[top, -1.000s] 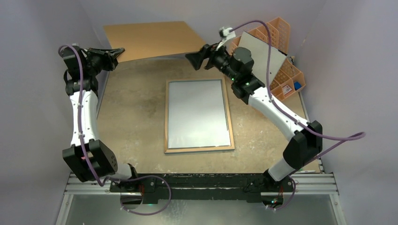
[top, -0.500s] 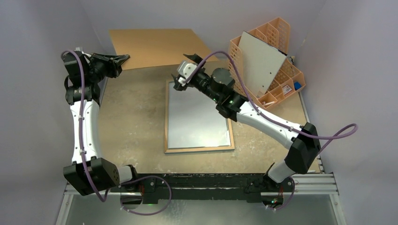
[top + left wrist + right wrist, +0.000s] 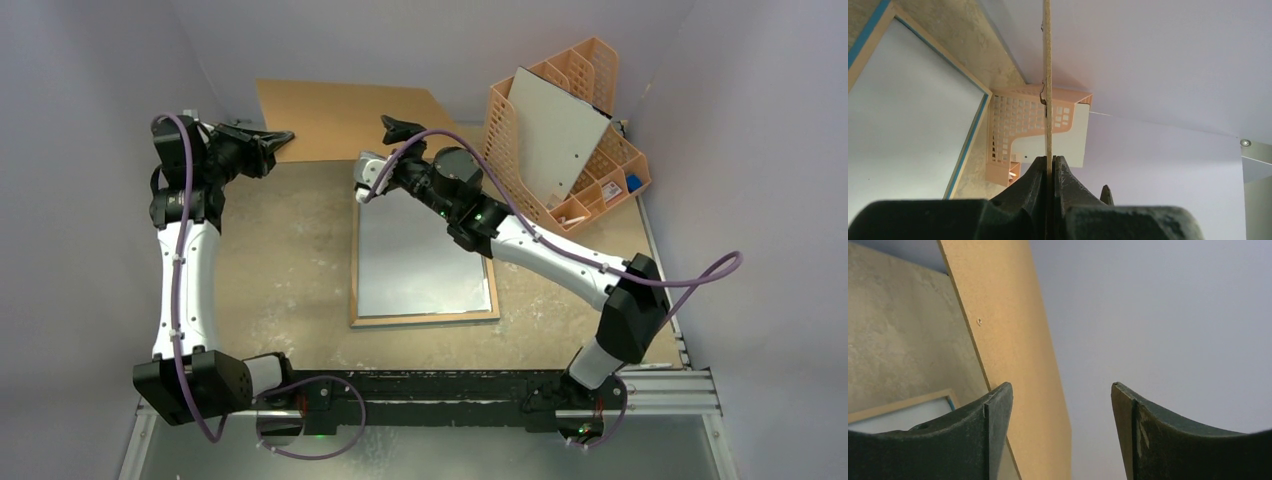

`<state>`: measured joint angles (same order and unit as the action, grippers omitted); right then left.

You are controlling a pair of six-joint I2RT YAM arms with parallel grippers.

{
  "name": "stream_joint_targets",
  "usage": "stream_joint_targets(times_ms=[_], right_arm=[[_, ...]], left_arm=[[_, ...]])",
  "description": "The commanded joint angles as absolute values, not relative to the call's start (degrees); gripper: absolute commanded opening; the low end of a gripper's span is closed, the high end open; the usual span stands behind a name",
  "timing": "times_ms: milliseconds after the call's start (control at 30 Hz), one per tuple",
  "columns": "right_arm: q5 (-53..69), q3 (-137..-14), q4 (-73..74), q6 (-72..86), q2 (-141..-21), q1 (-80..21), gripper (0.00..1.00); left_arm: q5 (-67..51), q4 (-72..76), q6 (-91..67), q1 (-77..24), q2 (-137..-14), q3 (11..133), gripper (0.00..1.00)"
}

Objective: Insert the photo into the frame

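The frame (image 3: 424,318) lies flat in the middle of the table, its light wood rim up around a pale pane; its rim with a blue inner line also shows in the left wrist view (image 3: 938,55) and its corner in the right wrist view (image 3: 923,399). The photo is not in view. At the back left, my left gripper (image 3: 283,138) (image 3: 1049,159) is shut on the edge of the brown hardboard backing (image 3: 350,115) (image 3: 1047,75), holding it raised near the back wall. My right gripper (image 3: 377,155) (image 3: 1062,386) hangs open over the frame's far left corner, beside the backing (image 3: 1013,340), with nothing between its fingers.
An orange lattice organiser (image 3: 605,160) (image 3: 1018,120) stands at the back right, with a plain grey-white board (image 3: 555,130) leaning in it. Pale walls close in the back and both sides. The right arm stretches across the frame's far right corner.
My right arm has swung left from the organiser to the frame's far left corner, its jaws narrowing slightly. The left gripper has carried the backing a little to the right.
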<state>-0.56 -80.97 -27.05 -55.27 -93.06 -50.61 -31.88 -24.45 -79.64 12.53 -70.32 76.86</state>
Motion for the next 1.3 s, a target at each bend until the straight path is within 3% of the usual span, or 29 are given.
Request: stream_joint_targets(times_ms=[0, 300, 633, 867, 1033, 1267], right_arm=[[1.33, -83.08, -25.80, -55.59, -90.00, -51.02, 0.76], [8.86, -79.54, -22.38, -45.03, -85.79, -51.06, 0.86], [8.77, -83.13, -14.42, -48.10, -90.58, -51.06, 0.83], [1.70, -82.77, -18.71, -52.87, -93.52, -51.06, 0.81], [1.13, -82.69, -22.88, -57.45, -95.70, -50.98, 0.67], [-3.31, -82.49, -25.33, -65.83, -97.79, -50.98, 0.28]], left_arm=[[-31.72, -20.31, -81.24, 12.40, -67.57, 77.63, 0.00], [-32.37, -20.07, -81.37, 11.73, -69.09, 78.37, 0.00], [-33.29, -20.13, -81.47, 10.60, -70.09, 78.66, 0.00], [-33.84, -20.44, -81.80, 10.46, -70.40, 79.12, 0.00], [-34.56, -20.16, -82.48, 10.46, -70.33, 78.45, 0.00], [-34.54, -19.90, -82.53, 10.37, -70.08, 78.31, 0.00]])
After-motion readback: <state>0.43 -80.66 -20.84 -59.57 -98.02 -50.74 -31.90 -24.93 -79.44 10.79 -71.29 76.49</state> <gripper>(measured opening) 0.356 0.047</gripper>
